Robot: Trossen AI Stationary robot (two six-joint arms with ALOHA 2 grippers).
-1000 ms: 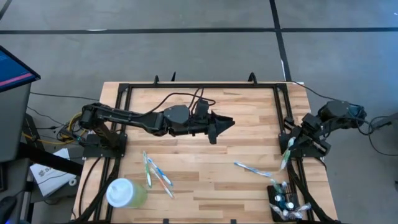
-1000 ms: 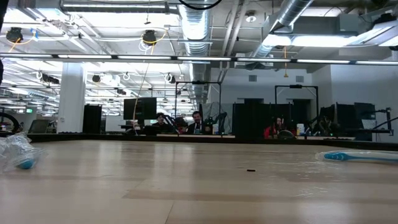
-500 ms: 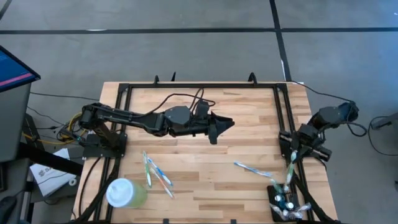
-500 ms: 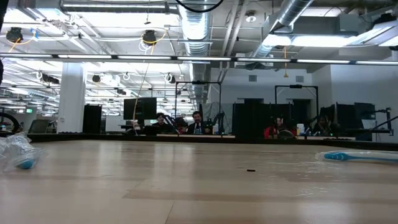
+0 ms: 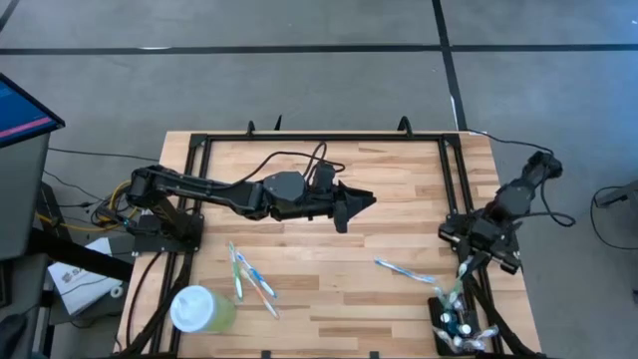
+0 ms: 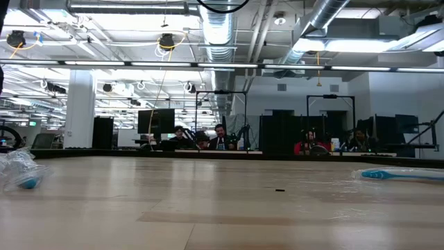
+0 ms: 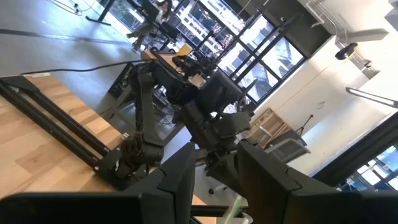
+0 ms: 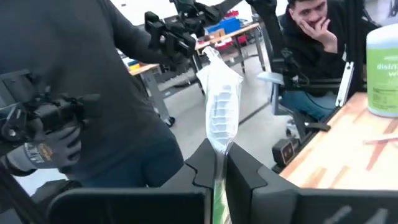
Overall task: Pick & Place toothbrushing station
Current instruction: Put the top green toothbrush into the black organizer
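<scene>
Saw the toothbrushing station at the table's near right corner, several wrapped brushes standing in its slots, and a pale green cup lidded at the near left corner. Found the right gripper just above the station by the right edge, clenched on a wrapped toothbrush. Left gripper parked over the open middle boards, fingers slightly parted, nothing held

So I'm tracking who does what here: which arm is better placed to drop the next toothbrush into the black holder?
The right. The right gripper is shut on a wrapped toothbrush and hangs just beside the black holder at the table's corner. The left gripper is mid-table, far from it, holding nothing.
</scene>
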